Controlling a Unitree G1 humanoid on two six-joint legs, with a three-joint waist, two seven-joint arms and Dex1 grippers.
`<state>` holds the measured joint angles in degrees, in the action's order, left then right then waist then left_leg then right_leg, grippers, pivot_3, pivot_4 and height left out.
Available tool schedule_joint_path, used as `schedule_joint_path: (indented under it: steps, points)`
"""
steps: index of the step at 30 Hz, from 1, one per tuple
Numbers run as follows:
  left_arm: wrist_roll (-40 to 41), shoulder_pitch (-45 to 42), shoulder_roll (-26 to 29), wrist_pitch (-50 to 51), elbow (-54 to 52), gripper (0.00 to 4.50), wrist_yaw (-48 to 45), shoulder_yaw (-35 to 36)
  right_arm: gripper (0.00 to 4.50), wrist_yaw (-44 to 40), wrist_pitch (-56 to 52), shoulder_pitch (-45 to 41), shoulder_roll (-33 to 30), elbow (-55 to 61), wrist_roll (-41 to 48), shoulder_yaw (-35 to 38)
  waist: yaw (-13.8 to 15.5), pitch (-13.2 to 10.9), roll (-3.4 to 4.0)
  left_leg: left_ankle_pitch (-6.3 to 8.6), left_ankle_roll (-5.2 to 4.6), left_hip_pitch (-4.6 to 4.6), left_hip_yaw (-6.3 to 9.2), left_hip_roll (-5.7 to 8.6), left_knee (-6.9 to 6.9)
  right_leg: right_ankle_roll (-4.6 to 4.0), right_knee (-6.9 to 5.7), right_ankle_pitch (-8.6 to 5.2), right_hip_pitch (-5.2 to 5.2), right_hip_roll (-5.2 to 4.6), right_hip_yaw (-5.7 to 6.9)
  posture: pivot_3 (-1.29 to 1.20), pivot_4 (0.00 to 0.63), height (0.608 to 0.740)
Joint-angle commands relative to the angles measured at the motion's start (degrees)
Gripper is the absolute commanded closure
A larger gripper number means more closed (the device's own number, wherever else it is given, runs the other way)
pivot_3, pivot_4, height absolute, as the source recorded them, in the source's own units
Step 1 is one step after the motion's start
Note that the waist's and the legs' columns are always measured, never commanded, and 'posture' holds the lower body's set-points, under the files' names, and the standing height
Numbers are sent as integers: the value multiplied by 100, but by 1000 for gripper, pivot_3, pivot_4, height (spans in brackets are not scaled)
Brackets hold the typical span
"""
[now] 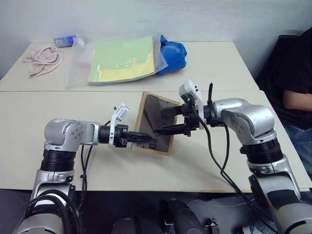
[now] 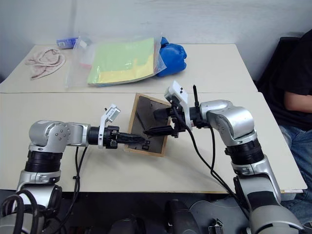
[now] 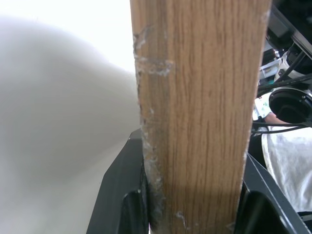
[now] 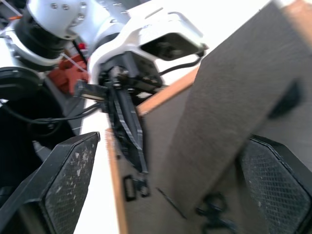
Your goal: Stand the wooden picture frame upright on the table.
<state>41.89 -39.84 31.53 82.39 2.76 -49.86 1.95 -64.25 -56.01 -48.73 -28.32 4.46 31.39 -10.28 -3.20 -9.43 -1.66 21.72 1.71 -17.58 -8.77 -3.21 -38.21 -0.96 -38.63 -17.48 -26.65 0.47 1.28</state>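
cream table (image 1: 73, 161) carries the wooden picture frame (image 1: 165, 105) near its centre, tilted back — left gripper (image 1: 138, 137) clamps its lower edge. right gripper (image 1: 168, 120) gapes at the back, holding nothing — a slack pinch could tip the frame flat.

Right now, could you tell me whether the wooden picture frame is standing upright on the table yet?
Not yet: the picture frame is tilted, back facing the camera, with the left gripper clamped on its edge.

It looks like an office or lab room. Two plain cream tables (image 1: 234, 68) stand against a bare white wall (image 1: 195, 19). A person (image 1: 297, 73) sits alongside.
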Motion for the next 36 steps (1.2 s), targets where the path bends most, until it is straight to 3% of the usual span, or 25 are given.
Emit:
schedule_joint_path:
  steps: [1,10,14,17,19,20,23,28,31,34,35,36]
  points:
    - [143,-84,139,-281,-36,3211,-261,43,10,-183,-163,44,-231,744,484,235,-2,0,1,0,0,-1,3,0,1,0,2,0,0,0,2,0,150,740]
    - [108,-303,264,-408,230,3211,-385,-59,10,260,436,548,-1103,976,86,693,17,-3,-4,0,0,-6,11,1,1,0,8,0,1,0,5,0,150,740]
    - [241,-331,363,-278,152,3211,-485,-52,10,361,3247,1399,-1621,598,-1305,734,27,-4,-6,0,-1,-10,16,5,7,2,24,1,3,0,9,0,150,740]
    - [326,-366,393,-169,128,3211,-510,-15,10,732,6642,1689,-1524,-238,-2559,545,-13,-8,-11,0,-1,-8,17,9,8,6,22,3,4,1,4,0,150,740]
    - [383,-427,383,-60,142,3211,-497,23,10,1597,9159,1516,-1451,-1193,-3814,291,-40,-13,-13,-1,2,0,16,13,9,6,14,3,3,2,-3,0,150,740]
    - [404,-453,381,-15,154,3211,-492,35,10,1977,9951,1385,-1410,-1601,-4282,209,-55,-14,-15,-2,4,5,16,15,11,6,10,3,4,2,-5,0,150,740]
    - [440,-511,405,124,109,3211,-482,-25,10,4171,11612,665,-1273,-2623,-6750,-224,-125,-22,-15,-5,7,9,15,19,11,6,1,3,2,3,-14,0,150,740]
    - [470,-577,384,188,147,3211,-465,-53,10,6775,11964,-186,-825,-3422,-8508,-615,-184,-26,-15,-9,14,17,15,18,13,-3,-13,-2,-3,5,-22,0,150,740]
    - [467,-589,395,163,151,3211,-478,-77,639,7590,11877,-494,-662,-3795,-9014,-948,-164,-27,-15,-10,17,19,16,19,11,-6,-19,-4,-3,5,-22,0,150,740]
    - [453,-585,471,162,130,3211,-451,-26,1626,8254,11868,-635,-696,-3957,-9371,-1209,-158,-28,-16,-10,16,18,16,21,11,-6,-19,-4,-3,5,-24,0,150,740]
    - [473,-573,526,201,144,2492,-442,51,1898,8463,11909,-661,-729,-3960,-9440,-1258,-158,-28,-16,-10,16,17,16,20,12,-6,-19,-4,-4,5,-23,0,150,740]
    - [493,-556,582,235,161,2220,-425,134,2161,8639,11932,-693,-757,-3973,-9482,-1303,-164,-28,-16,-10,16,18,16,21,12,-6,-18,-4,-3,5,-24,0,150,740]
